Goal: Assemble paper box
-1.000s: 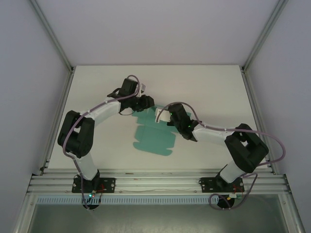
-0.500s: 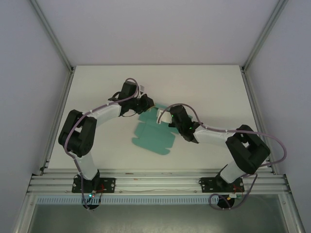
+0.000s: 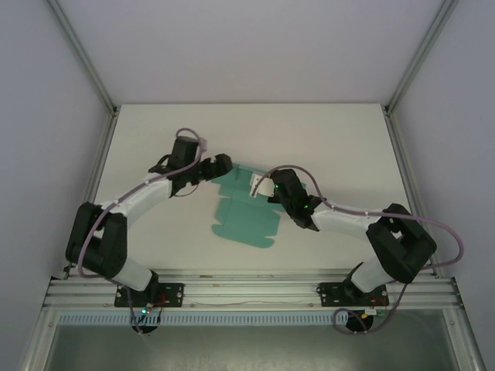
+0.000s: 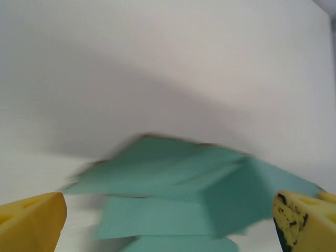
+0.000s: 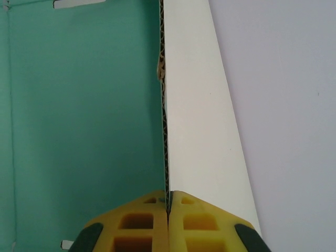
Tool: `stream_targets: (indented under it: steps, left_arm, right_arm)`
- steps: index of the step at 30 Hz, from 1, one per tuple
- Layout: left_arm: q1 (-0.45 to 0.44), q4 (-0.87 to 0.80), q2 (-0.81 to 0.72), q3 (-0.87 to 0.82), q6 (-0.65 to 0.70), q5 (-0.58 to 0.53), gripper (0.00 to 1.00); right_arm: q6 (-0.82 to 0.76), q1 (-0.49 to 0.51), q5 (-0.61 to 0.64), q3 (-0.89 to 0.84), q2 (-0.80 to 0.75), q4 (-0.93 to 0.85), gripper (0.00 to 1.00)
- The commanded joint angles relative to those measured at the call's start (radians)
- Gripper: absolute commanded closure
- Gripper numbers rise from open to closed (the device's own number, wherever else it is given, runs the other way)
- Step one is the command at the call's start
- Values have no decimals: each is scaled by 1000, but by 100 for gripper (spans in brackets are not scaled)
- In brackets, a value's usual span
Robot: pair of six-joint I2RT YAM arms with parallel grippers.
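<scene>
Left end effector withdrew, wide; wrist view shows right end effector pinching paper box.

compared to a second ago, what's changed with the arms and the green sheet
The left pincer, open, drew back leftward from the far edge of the paper box sheet, its elbow swinging out to the left. The right pincer stayed clamped on the upright side flap, and the sheet stayed where it was.
</scene>
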Motion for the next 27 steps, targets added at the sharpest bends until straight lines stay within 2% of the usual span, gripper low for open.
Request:
stream_targets:
  steps: [1,7,12,20,27]
  left_arm:
    - [76,-14,-29,-108,83,-58,0]
    - [96,75,19,-166,143,-35,0]
    - [100,152,108,-145,169,-34,2]
    - [100,348,120,-184,146,136,5]
    - [98,522,103,-273,123,329,9]
  right_arm:
    - [71,-27,-25,-26,-52,37,100]
    - [172,-81,-155,-54,-130,31,100]
    - [195,-93,-193,-48,-153,7,100]
    - [203,-92,-186,-47,-144,4,100]
    - [221,-96,-188,-44,-133,10,100]
